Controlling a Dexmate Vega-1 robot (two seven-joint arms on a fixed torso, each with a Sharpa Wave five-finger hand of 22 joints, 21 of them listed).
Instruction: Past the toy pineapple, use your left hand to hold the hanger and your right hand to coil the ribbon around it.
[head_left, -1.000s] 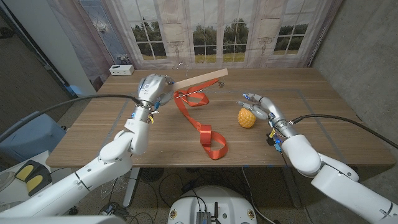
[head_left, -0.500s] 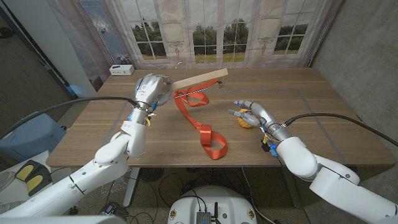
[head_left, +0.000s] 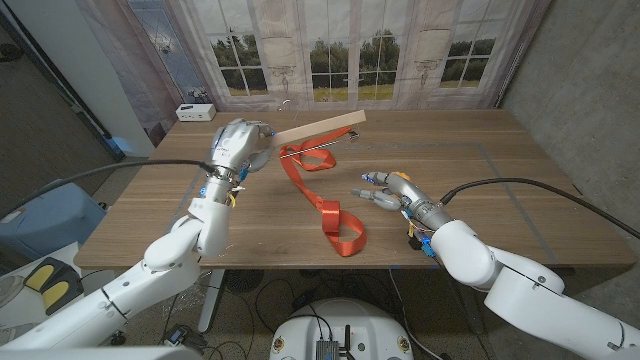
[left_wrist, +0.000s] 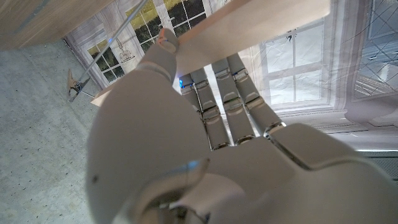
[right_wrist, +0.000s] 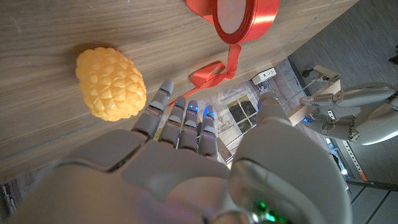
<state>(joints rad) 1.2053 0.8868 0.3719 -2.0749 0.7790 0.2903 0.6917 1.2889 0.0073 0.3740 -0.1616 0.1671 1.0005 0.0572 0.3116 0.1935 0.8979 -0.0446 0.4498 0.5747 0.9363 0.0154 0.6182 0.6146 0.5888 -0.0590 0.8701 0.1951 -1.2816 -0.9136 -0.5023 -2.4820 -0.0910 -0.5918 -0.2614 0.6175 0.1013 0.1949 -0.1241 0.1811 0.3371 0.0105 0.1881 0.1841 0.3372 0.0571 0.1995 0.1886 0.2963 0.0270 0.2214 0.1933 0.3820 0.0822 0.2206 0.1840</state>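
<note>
My left hand (head_left: 240, 148) grips one end of the wooden hanger (head_left: 322, 126) and holds it raised above the far side of the table; its fingers wrap the bar (left_wrist: 249, 25) in the left wrist view. The red ribbon (head_left: 318, 195) lies on the table beneath the hanger's metal rod and trails toward me, ending in loose loops (head_left: 342, 230) on the wood. My right hand (head_left: 388, 190) is open with fingers spread, reaching toward the ribbon. The yellow toy pineapple (right_wrist: 111, 84) lies on the table just beside the fingers (right_wrist: 186, 121), with the ribbon loops (right_wrist: 233, 15) beyond.
A small white box (head_left: 195, 111) sits at the table's far left corner. Curtained windows stand behind the table. Bare wood (head_left: 500, 170) stretches to the right of my right hand, and the near table edge (head_left: 300, 262) lies close behind the ribbon loops.
My right hand has moved left across the toy pineapple, toward the ribbon loops. The left hand keeps its hold on the hanger, nearly still.
</note>
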